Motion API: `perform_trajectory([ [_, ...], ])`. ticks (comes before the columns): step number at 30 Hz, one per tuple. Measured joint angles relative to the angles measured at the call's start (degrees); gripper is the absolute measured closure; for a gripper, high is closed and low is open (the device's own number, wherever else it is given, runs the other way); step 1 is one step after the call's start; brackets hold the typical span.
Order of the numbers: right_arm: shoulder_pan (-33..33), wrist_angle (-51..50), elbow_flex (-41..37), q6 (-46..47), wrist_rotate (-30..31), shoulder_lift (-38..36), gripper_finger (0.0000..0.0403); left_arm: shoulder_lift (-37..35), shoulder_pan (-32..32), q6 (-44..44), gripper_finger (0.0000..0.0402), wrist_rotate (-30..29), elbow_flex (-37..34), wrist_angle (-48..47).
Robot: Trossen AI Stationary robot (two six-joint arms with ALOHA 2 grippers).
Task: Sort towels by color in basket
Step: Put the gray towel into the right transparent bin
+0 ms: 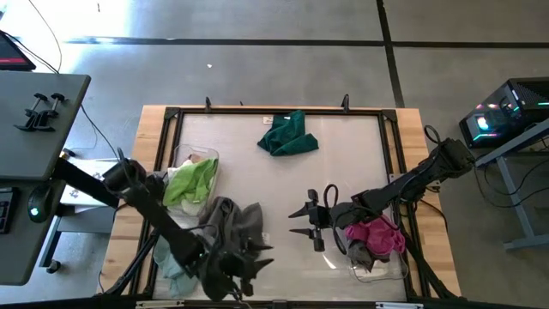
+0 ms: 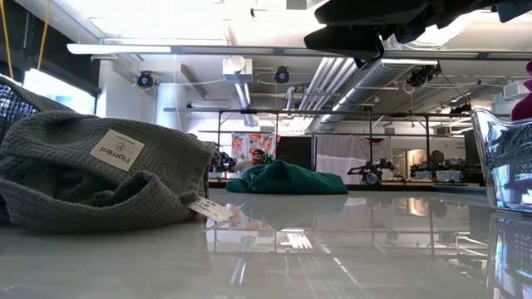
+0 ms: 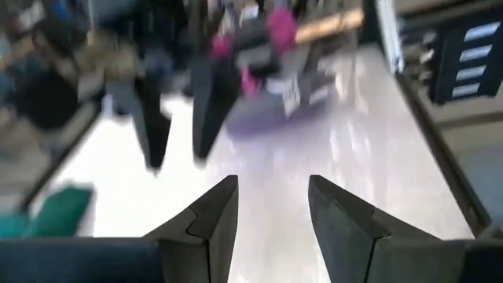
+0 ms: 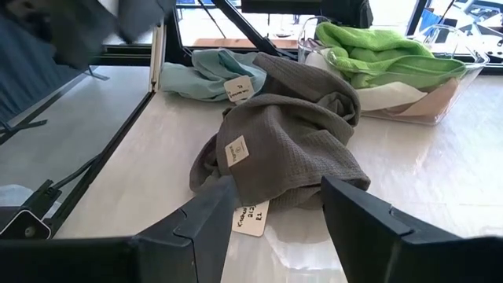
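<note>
Grey towel heaped near the table's front left, between two open grippers.

The white-topped table carries two clear bins: the left bin holds a lime green towel over paler cloths, the right bin a magenta towel. A dark green towel lies alone toward the far edge, and a pale teal towel lies just left of the grey one. The grey towel is a crumpled mound, its length running roughly front to back, paper tags showing. The left gripper hovers at its front edge, fingers parted and empty, pointing away from it toward the right gripper — nearer, but badly aimed. The right gripper, also parted and empty, faces the mound head-on, so it looks better placed to pick.
</note>
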Motion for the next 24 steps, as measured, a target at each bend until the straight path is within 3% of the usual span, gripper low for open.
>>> perform_trajectory([
  [6, 0.00, 0.01, 0.00, -0.06, -0.01, 0.00, 0.0213, -0.02, 0.68, -26.53, 0.0251, 0.74, 0.91, -20.16],
  [11, 0.00, 0.03, 0.00, -0.02, 0.01, 0.00, 0.0213, -0.02, 2.07, -44.11, 0.0219, 4.72, -0.27, -31.98],
  [17, 0.01, 0.04, 0.00, -0.04, 0.00, 0.00, 0.0213, -0.02, 4.28, -59.94, 0.0157, 7.37, -3.74, -37.58],
  [24, 0.00, 0.03, 0.00, -0.06, -0.01, 0.00, 0.0213, -0.02, 7.28, -66.42, 0.0118, 16.36, -9.90, -36.22],
])
